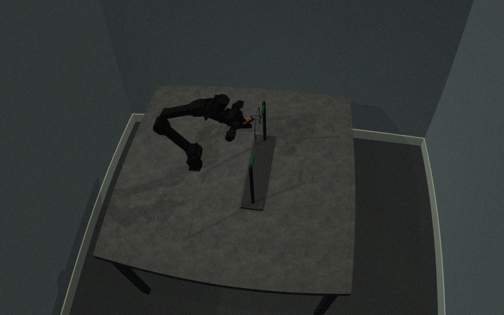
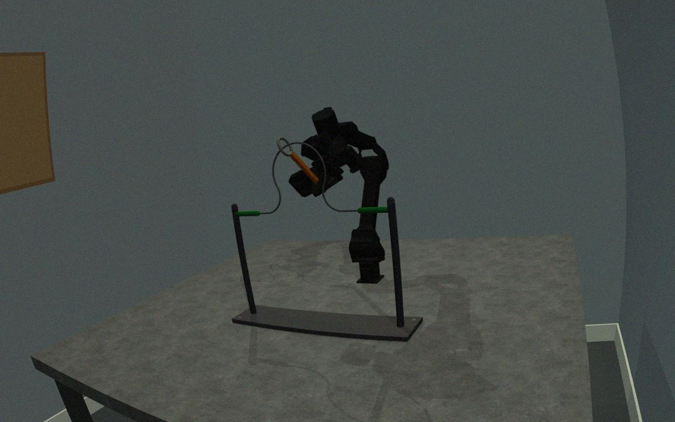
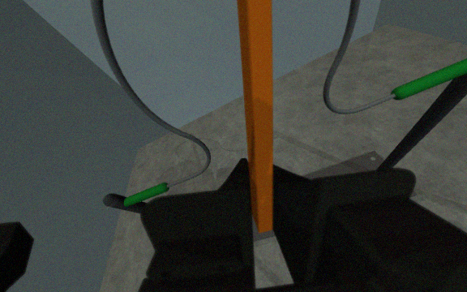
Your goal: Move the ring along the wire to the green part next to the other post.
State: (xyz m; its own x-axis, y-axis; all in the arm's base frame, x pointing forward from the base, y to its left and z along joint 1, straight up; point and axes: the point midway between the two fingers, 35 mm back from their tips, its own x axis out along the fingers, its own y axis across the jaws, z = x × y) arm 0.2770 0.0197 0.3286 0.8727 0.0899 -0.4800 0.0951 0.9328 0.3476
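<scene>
Gripper clamped nearly shut on the lower end of the orange handle; handle runs up and away from the jaws to the ring, which sits around the grey wire high on its arch. From here, judged: rotate the wrist so the ring's plane stays square to the curve, advance slowly, keep the wire centred. Green sleeves and lie beyond the fingers, either side of the handle, each against a dark post. Base plate beneath, on a mottled grey table; blue-grey walls, brown board off to one side.
</scene>
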